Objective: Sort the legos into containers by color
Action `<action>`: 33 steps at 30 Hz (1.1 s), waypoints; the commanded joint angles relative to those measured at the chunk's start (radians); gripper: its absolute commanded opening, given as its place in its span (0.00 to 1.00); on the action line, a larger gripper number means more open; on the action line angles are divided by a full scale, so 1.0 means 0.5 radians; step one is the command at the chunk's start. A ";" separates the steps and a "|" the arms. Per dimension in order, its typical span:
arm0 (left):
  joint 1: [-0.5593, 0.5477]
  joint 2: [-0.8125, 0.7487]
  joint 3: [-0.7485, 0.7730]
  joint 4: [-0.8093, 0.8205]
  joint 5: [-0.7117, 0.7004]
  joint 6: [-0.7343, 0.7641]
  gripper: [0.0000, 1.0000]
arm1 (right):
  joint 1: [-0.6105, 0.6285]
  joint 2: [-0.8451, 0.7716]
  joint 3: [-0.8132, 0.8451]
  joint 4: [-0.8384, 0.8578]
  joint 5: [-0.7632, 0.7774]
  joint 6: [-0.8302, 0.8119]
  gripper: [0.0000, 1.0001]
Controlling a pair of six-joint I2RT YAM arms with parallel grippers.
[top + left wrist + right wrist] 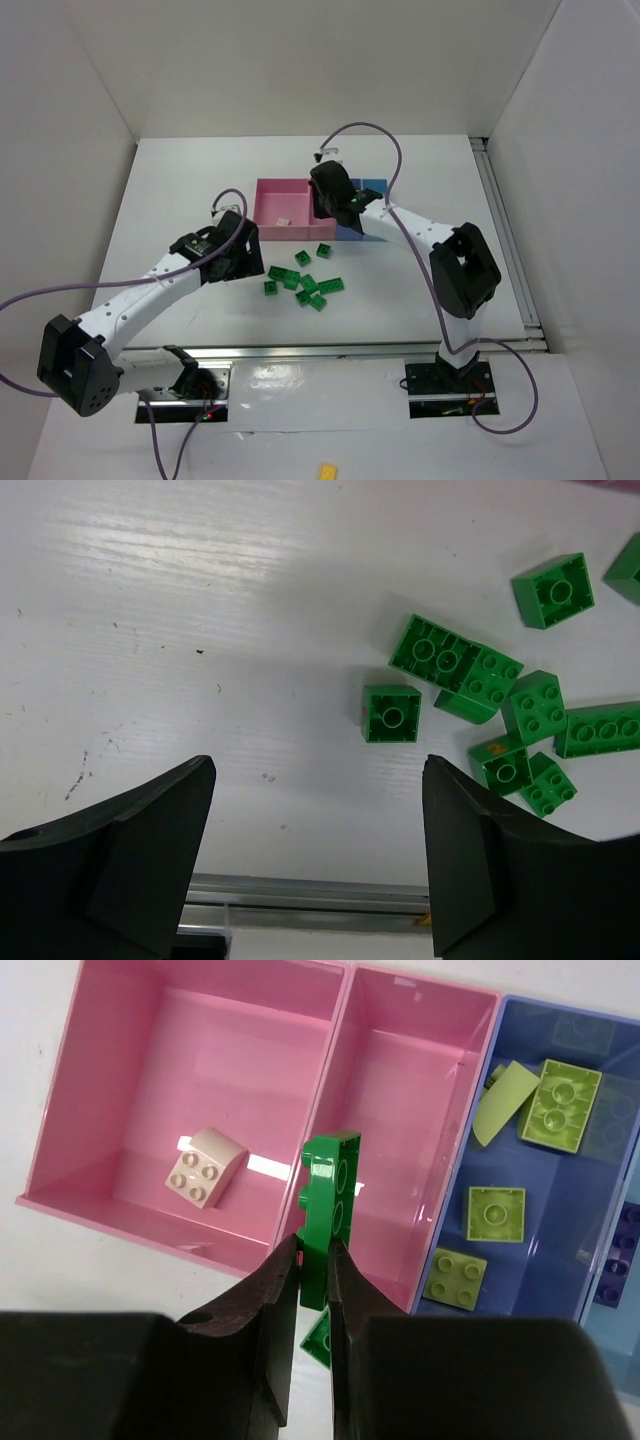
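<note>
Okay, right claw (313,1252) is clenched on a green brick (330,1195). The brick stands on edge between my fingers and sticks out past the tips. It hangs over the shared wall of two pink trays: left pink tray (250,1050) ahead-left of the claw, second pink tray (410,1130) ahead-right. The left pink tray holds one pale pinkish brick (205,1168), just left of my held piece. Further right of the claw is the blue tray (560,1260), with three yellow-green bricks (497,1215) and a pale sloped piece (503,1100) in it. At the far right edge is the light blue tray (615,1370), cut off, with a purple brick (625,1250) showing. Another green piece (318,1338) sits under my fingers, mostly hidden.

Left claw (318,770) is released, jaws wide with nothing between them, over the white table (200,600). Loose green bricks (505,715) lie on the table ahead and right of this claw. The nearest brick (392,713) lies apart from the rest, just ahead of my right finger.

From the top camera the two claws are well apart, and the green pile sits right of the left claw and nearer the bases than the right claw. A yellow brick (328,470) lies far back, behind both arm bases.
</note>
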 commanded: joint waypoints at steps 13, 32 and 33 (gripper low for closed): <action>-0.024 -0.087 -0.138 0.072 0.089 -0.117 0.88 | -0.039 0.158 0.147 0.047 0.034 0.032 0.16; -0.024 -0.124 -0.138 0.111 0.169 -0.117 0.88 | -0.113 0.257 0.238 0.047 0.052 0.013 0.16; -0.024 -0.106 -0.138 0.130 0.169 -0.117 0.88 | -0.113 0.257 0.239 0.047 0.052 0.013 0.16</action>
